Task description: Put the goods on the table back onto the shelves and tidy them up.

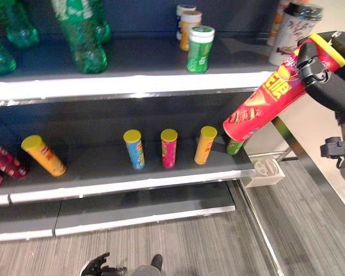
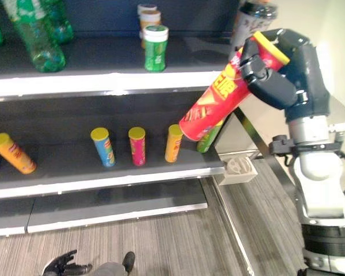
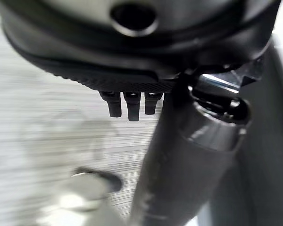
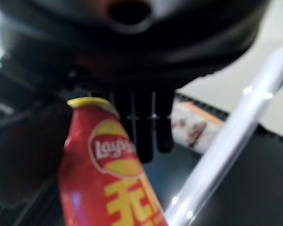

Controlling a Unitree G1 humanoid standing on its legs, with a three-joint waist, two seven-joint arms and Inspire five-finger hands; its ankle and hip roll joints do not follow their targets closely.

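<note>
Gripping the tilted red can (image 2: 218, 100), right hand (image 2: 270, 75) at its lidded end.

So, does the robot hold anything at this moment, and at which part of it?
Yes. The right hand is curled round a tall red chip can, near its yellow-lidded top end. The left hand hangs low, fingers relaxed, holding nothing.

Green can (image 1: 234, 146) mostly hidden behind red can (image 1: 264, 103).
</note>
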